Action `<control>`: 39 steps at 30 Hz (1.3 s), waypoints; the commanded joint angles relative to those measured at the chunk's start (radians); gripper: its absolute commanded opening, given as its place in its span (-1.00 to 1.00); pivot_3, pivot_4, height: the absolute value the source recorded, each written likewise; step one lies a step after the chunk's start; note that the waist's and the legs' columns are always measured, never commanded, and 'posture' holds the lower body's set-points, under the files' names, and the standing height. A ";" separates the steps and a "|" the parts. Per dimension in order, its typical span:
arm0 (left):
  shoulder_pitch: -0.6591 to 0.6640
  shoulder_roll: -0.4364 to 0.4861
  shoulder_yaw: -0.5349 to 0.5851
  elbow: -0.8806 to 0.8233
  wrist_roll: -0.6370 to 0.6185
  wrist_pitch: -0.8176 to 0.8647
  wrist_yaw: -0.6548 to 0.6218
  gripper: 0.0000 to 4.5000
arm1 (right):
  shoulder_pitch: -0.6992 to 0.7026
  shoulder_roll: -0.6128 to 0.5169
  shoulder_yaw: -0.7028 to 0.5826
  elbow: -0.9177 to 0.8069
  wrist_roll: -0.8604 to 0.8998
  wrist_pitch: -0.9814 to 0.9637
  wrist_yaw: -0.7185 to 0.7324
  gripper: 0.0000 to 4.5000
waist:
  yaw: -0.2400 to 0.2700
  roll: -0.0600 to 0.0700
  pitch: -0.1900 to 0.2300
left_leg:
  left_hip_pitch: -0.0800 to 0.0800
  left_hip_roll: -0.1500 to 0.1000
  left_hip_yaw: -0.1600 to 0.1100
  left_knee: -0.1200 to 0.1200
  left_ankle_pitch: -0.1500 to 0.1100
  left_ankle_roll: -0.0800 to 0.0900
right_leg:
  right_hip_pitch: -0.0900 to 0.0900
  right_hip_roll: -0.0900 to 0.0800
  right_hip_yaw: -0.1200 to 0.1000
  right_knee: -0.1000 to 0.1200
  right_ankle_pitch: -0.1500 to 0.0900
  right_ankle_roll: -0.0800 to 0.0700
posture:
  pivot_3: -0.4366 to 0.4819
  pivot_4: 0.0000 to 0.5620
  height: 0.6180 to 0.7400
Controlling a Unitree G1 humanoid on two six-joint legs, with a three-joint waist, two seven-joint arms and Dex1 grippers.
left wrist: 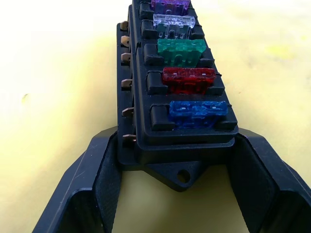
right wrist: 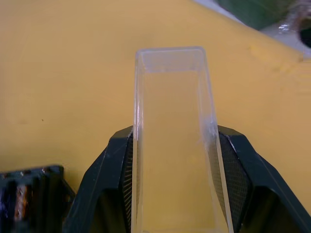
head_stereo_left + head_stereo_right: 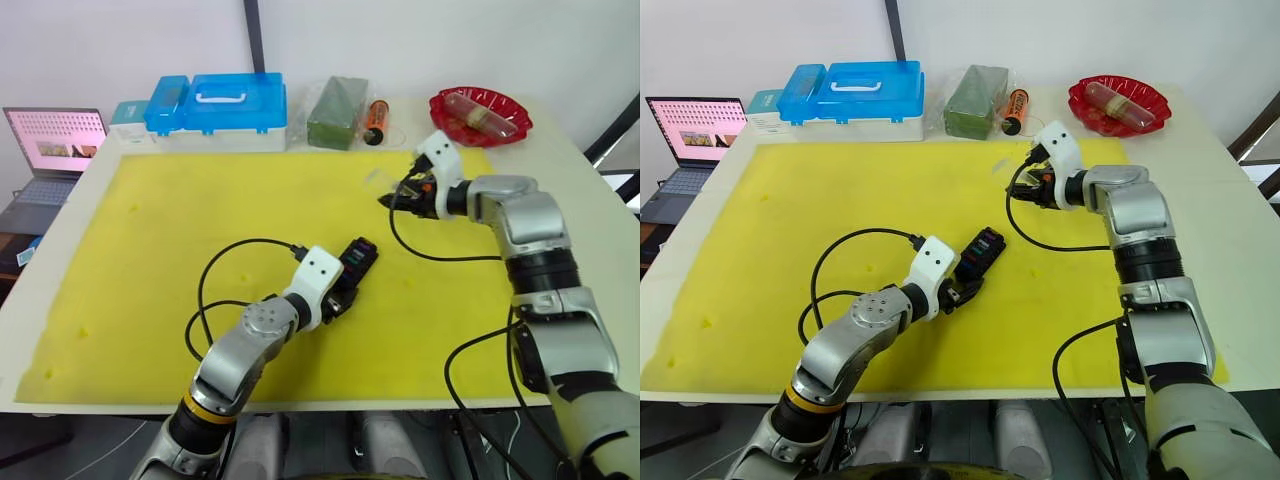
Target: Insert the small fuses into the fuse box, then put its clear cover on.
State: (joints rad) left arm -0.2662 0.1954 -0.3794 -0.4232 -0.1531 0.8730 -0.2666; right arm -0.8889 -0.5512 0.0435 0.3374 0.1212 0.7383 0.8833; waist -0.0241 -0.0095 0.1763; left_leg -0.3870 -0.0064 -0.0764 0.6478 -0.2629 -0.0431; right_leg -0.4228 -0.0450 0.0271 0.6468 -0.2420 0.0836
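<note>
In the left eye view, the fuse box [image 3: 355,262] is seen lying on the yellow foam mat [image 3: 150,260] near the middle of the table [image 3: 590,190], with the left gripper [image 3: 340,297] set at its near end. The right gripper [image 3: 396,196] is held above the far right part of the mat, and the clear cover [image 3: 381,180] is seen at its tips, well apart from the fuse box. Along the far edge of the table, blue-lidded storage boxes [image 3: 220,105], a bagged green block [image 3: 338,112], an orange cylinder [image 3: 376,120] and a red dish [image 3: 480,115] are lined up, and a laptop [image 3: 50,150] is placed off to the left. In the left wrist view, the fuse box is shown clamped at its end between the two black fingers [image 1: 87,194], and the small fuses [image 1: 187,80] are seated in one row of slots: blue nearest, then red, green, clear and purple. In the right wrist view, the clear cover is gripped by its long sides between the right fingers [image 2: 243,174], its open hollow turned toward the camera, above the mat; a corner of the fuse box is visible beside one finger.
</note>
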 commanded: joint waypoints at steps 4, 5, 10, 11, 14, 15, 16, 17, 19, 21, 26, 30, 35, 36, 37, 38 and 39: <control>-0.022 0.172 0.049 -0.030 -0.074 -0.053 -0.216 0.22 | 0.095 -0.057 -0.081 -0.306 0.102 0.135 -0.022 -0.15 | -0.003 0.000 0.000 | 0.000 0.001 0.000 -0.001 0.000 0.000 | 0.000 0.001 0.000 0.000 0.000 -0.001 | -0.05 -0.47 1.00; -0.029 0.190 0.051 -0.024 -0.085 -0.077 -0.249 0.22 | 0.107 -0.064 -0.086 -0.332 0.112 0.148 -0.025 -0.15 | -0.003 0.000 0.000 | 0.000 0.001 0.000 -0.001 0.000 0.000 | 0.000 0.001 0.000 0.000 0.000 -0.001 | -0.05 -0.47 1.00; -0.105 0.348 0.045 0.093 -0.146 -0.305 -0.601 0.22 | 0.165 -0.132 -0.140 -0.502 0.192 0.251 -0.023 -0.15 | 0.010 0.000 0.000 | -0.001 0.000 0.000 0.000 0.000 0.000 | 0.000 0.000 -0.001 -0.001 -0.001 -0.001 | -0.05 -0.47 1.00; -0.125 0.368 0.037 0.130 -0.143 -0.354 -0.660 0.22 | 0.175 -0.143 -0.149 -0.529 0.208 0.266 -0.023 -0.15 | 0.011 0.000 0.000 | -0.001 0.000 0.000 0.000 0.000 0.000 | 0.000 0.000 -0.001 -0.001 -0.001 -0.001 | -0.05 -0.47 1.00; -0.184 0.405 0.005 0.226 -0.124 -0.458 -0.803 0.22 | 0.198 -0.167 -0.174 -0.601 0.251 0.303 -0.033 -0.15 | 0.012 0.000 0.000 | -0.002 0.000 0.000 0.000 0.000 0.000 | 0.000 0.000 -0.001 -0.003 -0.001 -0.001 | -0.05 -0.47 1.00; -0.201 0.402 0.002 0.255 -0.119 -0.474 -0.823 0.22 | 0.203 -0.171 -0.178 -0.617 0.262 0.312 -0.039 -0.15 | 0.012 0.000 0.000 | -0.003 0.000 0.000 0.000 0.000 0.000 | 0.000 0.000 -0.001 -0.004 -0.001 -0.001 | -0.05 -0.47 1.00; -0.217 0.401 -0.003 0.282 -0.115 -0.490 -0.847 0.22 | 0.207 -0.174 -0.181 -0.630 0.271 0.319 -0.047 -0.15 | 0.011 0.000 0.000 | -0.003 0.000 0.000 0.000 0.000 0.000 | 0.000 -0.001 -0.001 -0.004 -0.001 -0.001 | -0.05 -0.47 1.00; -0.232 0.401 -0.009 0.307 -0.107 -0.508 -0.870 0.22 | 0.213 -0.176 -0.184 -0.644 0.280 0.325 -0.055 -0.15 | 0.011 0.000 0.000 | -0.003 0.000 0.000 0.000 0.000 0.000 | 0.000 -0.001 -0.001 -0.004 -0.001 -0.001 | -0.05 -0.47 1.00; -0.250 0.401 -0.014 0.341 -0.099 -0.533 -0.906 0.22 | 0.221 -0.179 -0.188 -0.664 0.296 0.335 -0.070 -0.15 | 0.008 0.000 0.000 | -0.003 0.000 0.000 0.000 0.000 0.000 | 0.000 0.000 -0.001 -0.004 0.000 0.000 | -0.05 -0.47 1.00; -0.264 0.401 -0.013 0.370 -0.096 -0.552 -0.939 0.22 | 0.233 -0.181 -0.191 -0.683 0.311 0.342 -0.082 -0.15 | 0.007 0.000 0.000 | -0.003 0.000 0.000 0.000 0.000 0.000 | 0.000 0.000 -0.001 -0.003 0.000 0.000 | -0.05 -0.47 1.00; -0.286 0.399 -0.008 0.422 -0.077 -0.567 -0.973 0.37 | 0.255 -0.190 -0.193 -0.705 0.336 0.342 -0.107 -0.15 | 0.008 0.000 0.000 | -0.003 0.000 0.000 0.000 0.000 0.000 | 0.000 0.000 -0.001 -0.003 0.000 0.000 | -0.05 -0.47 1.00; -0.278 0.388 0.004 0.431 -0.060 -0.594 -0.960 0.98 | 0.257 -0.193 -0.188 -0.700 0.351 0.335 -0.121 -0.15 | 0.009 0.000 0.000 | -0.003 0.000 0.000 0.000 0.000 0.000 | 0.000 0.000 -0.001 -0.003 0.000 0.000 | -0.05 -0.47 1.00; -0.233 0.372 0.009 0.401 -0.042 -0.622 -0.913 0.99 | 0.253 -0.195 -0.180 -0.693 0.362 0.326 -0.129 -0.15 | 0.008 0.000 0.000 | -0.003 0.000 0.000 0.000 0.000 0.000 | 0.000 0.000 -0.001 -0.003 0.000 0.000 | -0.05 -0.47 1.00; -0.221 0.361 0.010 0.392 -0.036 -0.617 -0.890 0.99 | 0.251 -0.196 -0.178 -0.691 0.364 0.324 -0.130 -0.15 | 0.009 0.000 0.000 | -0.003 0.001 0.000 0.000 0.000 0.000 | 0.000 0.000 -0.001 -0.003 0.000 0.000 | -0.05 -0.47 1.00; -0.214 0.353 0.011 0.386 -0.031 -0.612 -0.872 0.99 | 0.250 -0.197 -0.177 -0.689 0.367 0.323 -0.131 -0.15 | 0.009 0.000 0.000 | -0.003 0.000 0.000 0.000 0.000 0.000 | 0.000 0.000 -0.001 -0.003 0.000 0.000 | -0.05 -0.47 1.00; -0.208 0.343 0.013 0.382 -0.026 -0.607 -0.852 0.99 | 0.250 -0.198 -0.175 -0.688 0.369 0.321 -0.131 -0.15 | 0.010 0.000 0.000 | -0.003 0.000 0.000 0.000 0.000 0.000 | 0.000 0.000 -0.001 -0.003 0.000 0.000 | -0.05 -0.47 1.00; -0.202 0.334 0.016 0.379 -0.020 -0.602 -0.834 0.99 | 0.249 -0.200 -0.173 -0.687 0.370 0.320 -0.131 -0.15 | 0.011 0.000 0.000 | -0.003 0.000 0.000 0.000 0.000 0.000 | 0.000 0.000 -0.001 -0.003 0.000 0.000 | -0.05 -0.47 1.00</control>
State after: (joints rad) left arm -0.4718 0.5365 -0.3765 -0.0159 -0.1874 0.2702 -1.1337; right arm -0.6248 -0.7291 -0.1212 -0.3293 0.4776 1.0794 0.7531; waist -0.0134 -0.0097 0.1766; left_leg -0.3896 -0.0060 -0.0767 0.6481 -0.2630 -0.0428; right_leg -0.4232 -0.0452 0.0258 0.6439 -0.2424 0.0835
